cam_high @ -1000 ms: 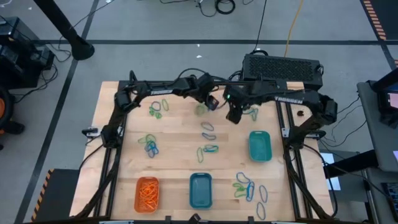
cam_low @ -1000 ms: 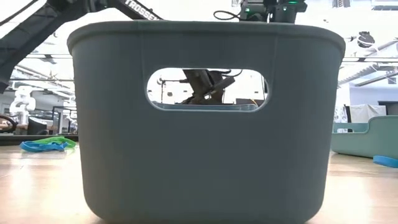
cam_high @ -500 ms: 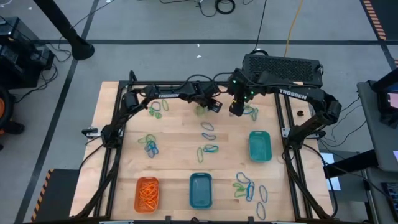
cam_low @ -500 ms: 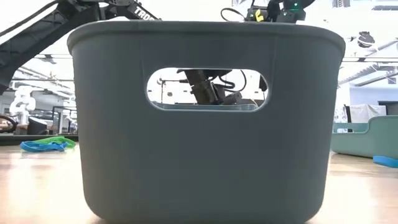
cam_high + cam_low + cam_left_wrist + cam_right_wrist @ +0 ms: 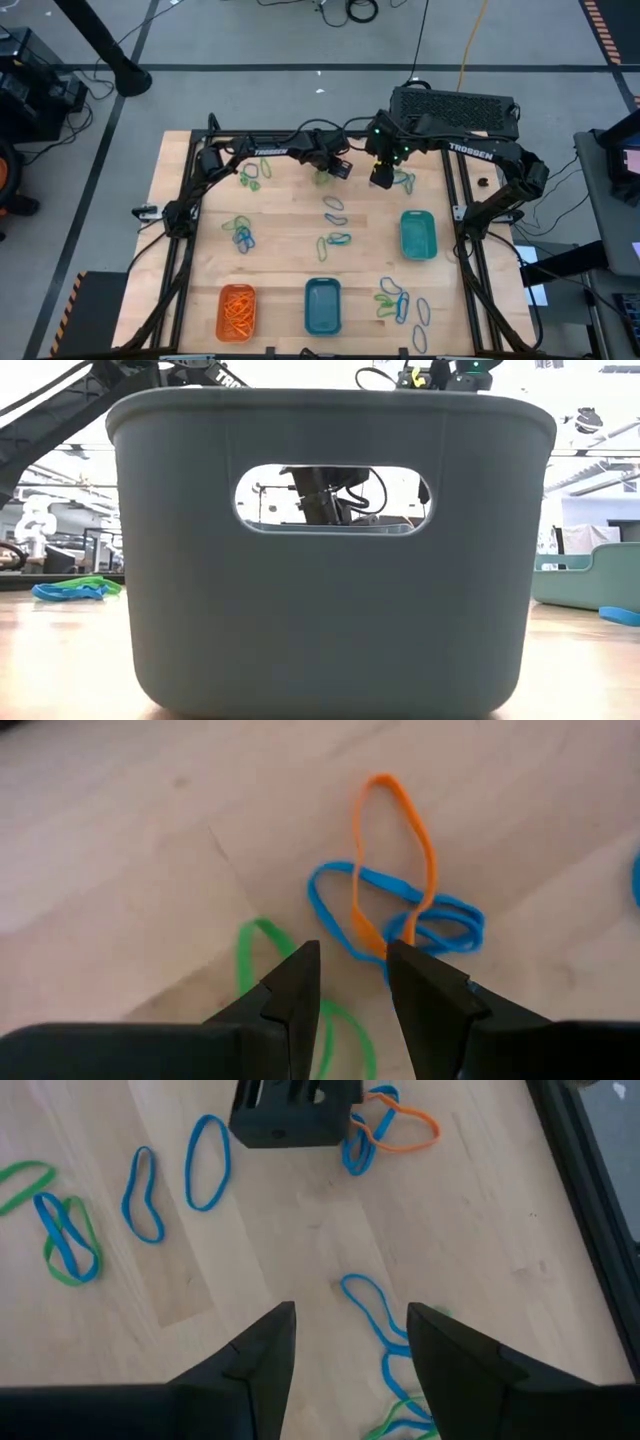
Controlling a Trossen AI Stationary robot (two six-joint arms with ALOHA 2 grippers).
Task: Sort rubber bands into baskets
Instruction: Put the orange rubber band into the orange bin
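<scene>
High view first: the wooden table (image 5: 290,230) had rubber bands scattered in little clumps, and three baskets sat along its near side, an orange basket (image 5: 237,310) with orange bands in it, a blue basket (image 5: 322,306) beside that, and a green basket (image 5: 417,235) farther back and to the right. The left gripper (image 5: 338,168) and right gripper (image 5: 381,178) both hung over the table's far edge, close together, well away from the blue basket.

Low view was mostly blocked by the blue basket (image 5: 330,550); through its handle hole you could just see dark arm parts.

Left wrist view: the fingers (image 5: 290,995) were spread a little, nothing pinched, hovering right over an orange band (image 5: 392,850) tangled with a blue band (image 5: 400,915), a green band (image 5: 250,960) just beside.

Right wrist view: the fingers (image 5: 265,1345) were spread wide and empty above a blue loop (image 5: 375,1315), with the left gripper (image 5: 295,1110) beyond it.
</scene>
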